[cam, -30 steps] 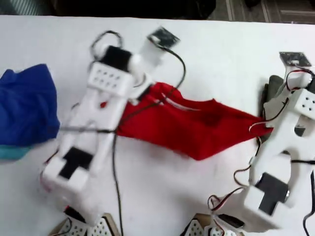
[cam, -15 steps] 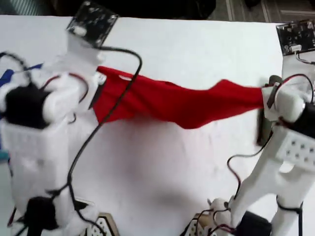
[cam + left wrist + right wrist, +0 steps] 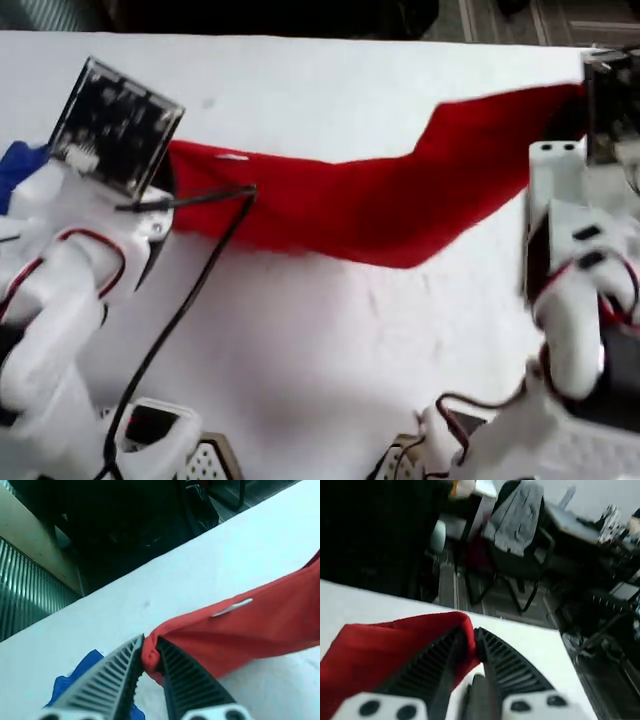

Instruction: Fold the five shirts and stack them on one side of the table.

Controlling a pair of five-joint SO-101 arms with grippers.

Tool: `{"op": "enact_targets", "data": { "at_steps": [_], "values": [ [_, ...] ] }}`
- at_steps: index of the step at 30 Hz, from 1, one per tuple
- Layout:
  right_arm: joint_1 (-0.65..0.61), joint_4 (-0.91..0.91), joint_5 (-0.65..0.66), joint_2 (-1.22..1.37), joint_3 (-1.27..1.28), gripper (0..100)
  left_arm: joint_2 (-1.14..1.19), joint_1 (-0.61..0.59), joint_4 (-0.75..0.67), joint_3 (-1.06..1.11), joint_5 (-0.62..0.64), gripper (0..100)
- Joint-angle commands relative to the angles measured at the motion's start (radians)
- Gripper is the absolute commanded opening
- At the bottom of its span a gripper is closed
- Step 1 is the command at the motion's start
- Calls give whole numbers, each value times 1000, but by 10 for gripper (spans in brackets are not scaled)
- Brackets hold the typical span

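Red shirt | left gripper, right gripper clamp ends | left wrist: blue shirt

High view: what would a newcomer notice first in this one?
A red shirt stretched in a long band across the far part of the white table. Each end is pinched in shut jaws: the left arm beside a blue cloth at the table's left edge, the right arm at the right edge.

No legible text or labels anywhere.
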Motion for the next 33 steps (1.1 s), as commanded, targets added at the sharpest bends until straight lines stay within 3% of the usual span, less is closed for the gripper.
{"op": "enact_targets", "data": {
  "at_steps": [1, 13, 22, 33],
  "values": [
    [-39, -119, -26, -22, -103, 18, -62, -13, -49, -6, -8, 22],
    [-81, -420, -20, -24, -249, 18, -200, -13, -89, -11, -114, 22],
    [-77, -338, -17, -36, -358, 18, -292, -13, -77, -11, -114, 22],
    [67, -200, -21, -133, -354, 18, -426, -15, -21, -5, -204, 22]
  ]
}}
